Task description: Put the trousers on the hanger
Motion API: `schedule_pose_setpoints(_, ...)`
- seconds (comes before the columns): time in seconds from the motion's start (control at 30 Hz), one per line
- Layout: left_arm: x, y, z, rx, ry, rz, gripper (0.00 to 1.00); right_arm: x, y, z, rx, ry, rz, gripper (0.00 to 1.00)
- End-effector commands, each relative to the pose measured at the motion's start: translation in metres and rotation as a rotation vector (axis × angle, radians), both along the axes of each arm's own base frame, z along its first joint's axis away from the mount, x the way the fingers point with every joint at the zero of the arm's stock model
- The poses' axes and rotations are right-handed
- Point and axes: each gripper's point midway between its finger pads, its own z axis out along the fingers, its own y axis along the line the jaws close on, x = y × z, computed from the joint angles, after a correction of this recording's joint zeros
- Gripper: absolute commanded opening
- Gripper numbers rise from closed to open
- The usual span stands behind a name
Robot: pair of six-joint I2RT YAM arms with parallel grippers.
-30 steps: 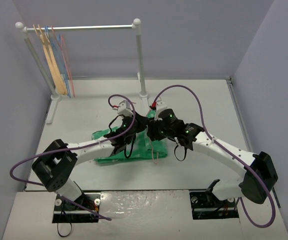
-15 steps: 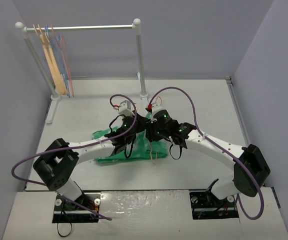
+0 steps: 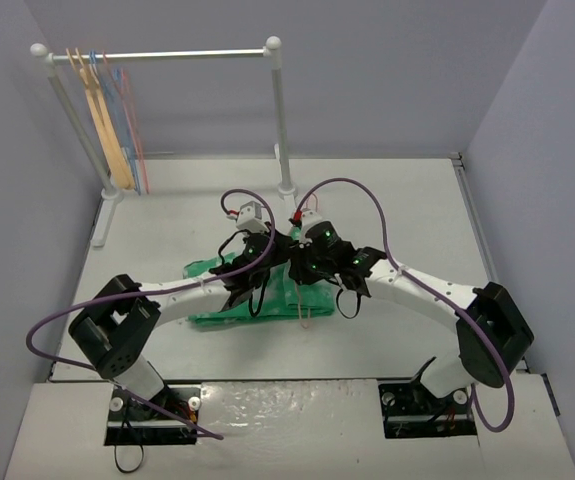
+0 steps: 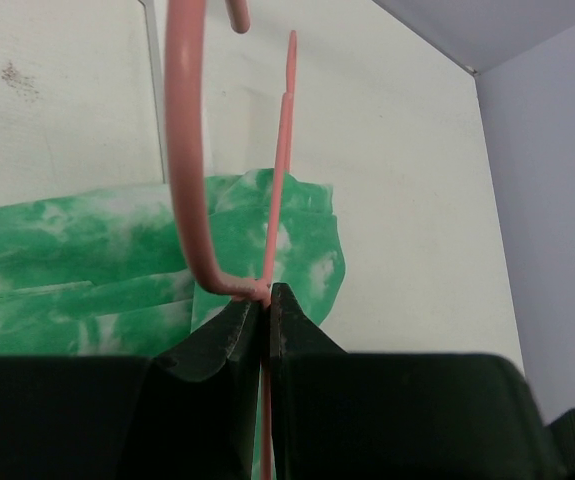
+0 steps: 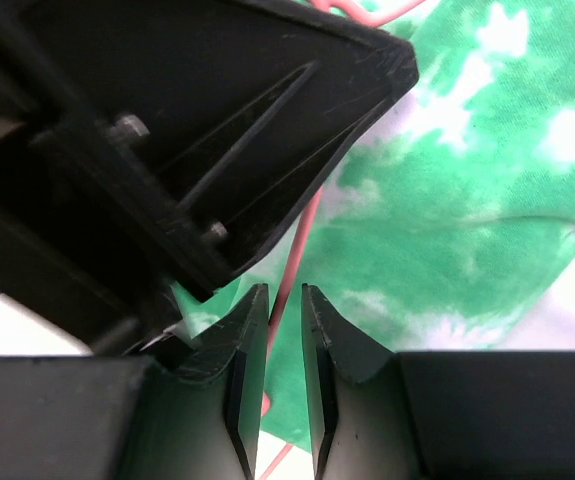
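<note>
Pink hanger (image 4: pixel 179 150) tight in the pinch of the left hand (image 4: pixel 266 296); right hand (image 5: pixel 285 293) narrowly agape around its wire.

Top view high, facing down; both wrist views close, sharing trousers (image 4: pixel 67 270), hanger (image 4: pixel 184 150)

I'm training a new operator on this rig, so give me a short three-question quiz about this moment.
1. True or false: the left end effector is shut on the pink hanger.
2. Pick one. The trousers lie: A) on the table; B) over the rail; C) draped on the hanger.
3. Short answer: what runs between the jaws of the right end effector?

Key: 1 true. 2 A. 3 the hanger's wire, with a gap showing on both sides.
</note>
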Motion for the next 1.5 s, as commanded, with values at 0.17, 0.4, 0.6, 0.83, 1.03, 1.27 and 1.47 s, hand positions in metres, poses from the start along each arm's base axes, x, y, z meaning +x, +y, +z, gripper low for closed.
schedule_pose_setpoints(0.17,0.002,-0.014,0.045,-0.101,-0.102,-0.027,0.00,0.011,0.005,0.001,0.178,0.010,-0.010,0.18)
schedule_pose_setpoints(0.4,0.002,-0.017,0.037,-0.070,-0.095,-0.046,0.00,0.012,0.003,-0.006,0.222,0.024,-0.019,0.06)
schedule_pose_setpoints(0.6,-0.001,-0.019,0.028,-0.019,-0.090,-0.071,0.06,0.019,-0.006,-0.004,0.280,0.020,-0.049,0.00)
schedule_pose_setpoints(0.83,-0.003,-0.018,0.019,0.051,-0.072,-0.094,0.20,0.023,-0.016,-0.004,0.324,0.027,-0.072,0.00)
schedule_pose_setpoints(1.03,-0.007,-0.019,0.025,0.076,-0.072,-0.127,0.54,0.024,-0.016,-0.001,0.367,0.030,-0.058,0.00)
schedule_pose_setpoints(1.27,-0.025,0.009,0.064,0.148,-0.123,-0.140,0.59,0.024,-0.020,0.010,0.409,0.034,-0.039,0.00)
schedule_pose_setpoints(1.47,-0.050,0.042,0.067,0.177,-0.114,-0.125,0.59,0.026,-0.021,0.009,0.432,0.047,-0.030,0.00)
